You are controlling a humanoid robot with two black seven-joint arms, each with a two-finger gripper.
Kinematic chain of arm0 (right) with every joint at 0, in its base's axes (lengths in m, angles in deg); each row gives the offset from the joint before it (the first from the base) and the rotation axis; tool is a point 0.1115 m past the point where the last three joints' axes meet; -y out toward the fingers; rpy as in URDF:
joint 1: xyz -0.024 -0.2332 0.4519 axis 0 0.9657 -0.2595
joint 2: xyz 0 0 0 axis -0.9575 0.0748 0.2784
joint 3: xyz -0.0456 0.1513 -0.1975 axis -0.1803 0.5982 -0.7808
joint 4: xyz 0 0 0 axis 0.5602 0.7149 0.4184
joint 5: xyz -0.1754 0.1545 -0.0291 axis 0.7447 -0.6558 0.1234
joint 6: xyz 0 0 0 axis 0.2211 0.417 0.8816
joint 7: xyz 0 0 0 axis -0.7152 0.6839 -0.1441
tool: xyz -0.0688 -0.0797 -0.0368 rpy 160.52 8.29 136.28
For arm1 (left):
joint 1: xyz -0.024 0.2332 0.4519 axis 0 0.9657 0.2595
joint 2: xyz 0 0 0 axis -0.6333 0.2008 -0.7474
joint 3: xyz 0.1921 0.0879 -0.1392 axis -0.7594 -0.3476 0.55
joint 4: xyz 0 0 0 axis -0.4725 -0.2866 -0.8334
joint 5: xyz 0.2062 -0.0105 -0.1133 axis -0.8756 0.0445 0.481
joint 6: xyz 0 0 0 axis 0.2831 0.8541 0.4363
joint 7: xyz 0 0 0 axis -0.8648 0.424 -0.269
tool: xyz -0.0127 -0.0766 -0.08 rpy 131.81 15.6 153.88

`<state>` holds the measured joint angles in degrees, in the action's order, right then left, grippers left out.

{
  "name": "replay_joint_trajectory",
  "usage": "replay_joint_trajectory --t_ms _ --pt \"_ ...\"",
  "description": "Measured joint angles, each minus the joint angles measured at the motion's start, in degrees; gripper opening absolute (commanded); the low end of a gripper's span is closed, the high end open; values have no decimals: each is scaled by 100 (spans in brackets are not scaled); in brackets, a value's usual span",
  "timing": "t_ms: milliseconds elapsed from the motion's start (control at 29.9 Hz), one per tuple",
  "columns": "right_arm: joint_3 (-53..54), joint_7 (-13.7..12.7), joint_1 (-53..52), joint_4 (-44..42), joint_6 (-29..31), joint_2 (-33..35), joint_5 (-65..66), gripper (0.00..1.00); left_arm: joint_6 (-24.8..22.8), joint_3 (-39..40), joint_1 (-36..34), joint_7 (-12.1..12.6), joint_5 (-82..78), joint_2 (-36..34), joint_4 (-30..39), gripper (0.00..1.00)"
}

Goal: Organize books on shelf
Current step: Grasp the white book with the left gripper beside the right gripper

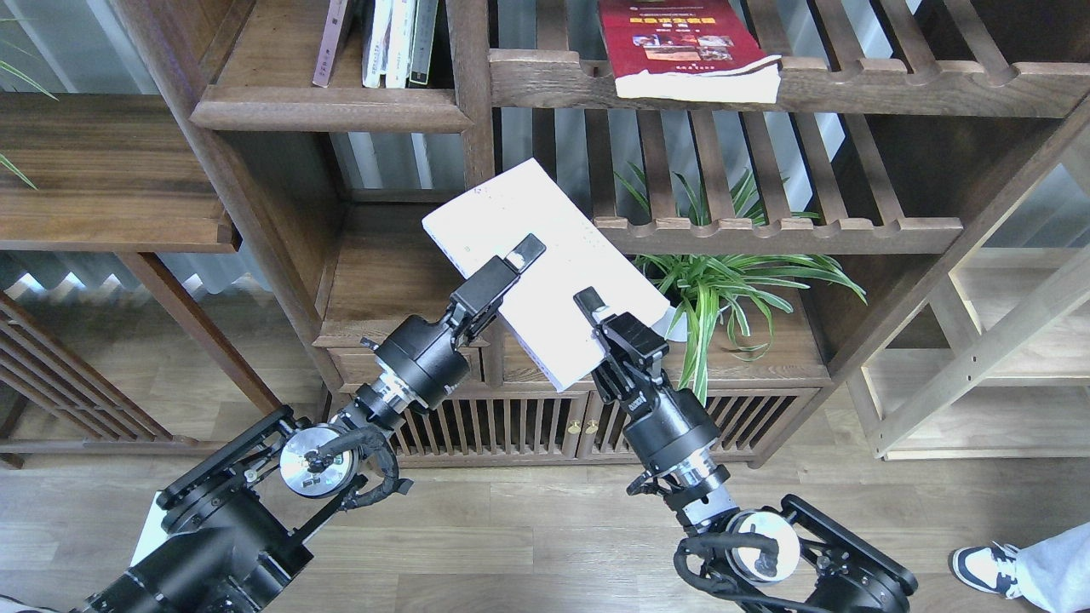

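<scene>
My left gripper (521, 253) is clamped on the white book (545, 268), one finger lying across the cover near its left long edge. My right gripper (593, 308) grips the same book at its lower right part, its upper finger on the cover too. The book sits tilted between the two arms, held in the air in front of the bookcase, one corner up toward the slatted rack (779, 232) and the other end low over the cabinet doors (511, 426). Behind it to the right stands a green plant (724, 285). Higher up, the red book (681, 47) lies flat on the upper slatted rack, overhanging its front rail. At upper left, the solid shelf (332, 106) carries a few upright books (387, 38). A shoe (988, 569) shows at lower right on the floor
</scene>
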<state>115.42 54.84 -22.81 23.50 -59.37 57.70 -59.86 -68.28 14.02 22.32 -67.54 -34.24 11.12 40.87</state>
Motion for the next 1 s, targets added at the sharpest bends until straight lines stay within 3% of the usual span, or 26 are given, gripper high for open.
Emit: replay_joint_trajectory --t_ms 535,702,1003 --pt "0 0 -21 0 -2 -72 -1 2 0 6 27 -22 -3 0 0 19" --pt "1 0 -21 0 -2 -79 -1 2 -1 14 27 -38 7 0 10 7" --pt "1 0 -21 0 -2 -79 -2 3 -1 24 35 -57 14 1 23 3"
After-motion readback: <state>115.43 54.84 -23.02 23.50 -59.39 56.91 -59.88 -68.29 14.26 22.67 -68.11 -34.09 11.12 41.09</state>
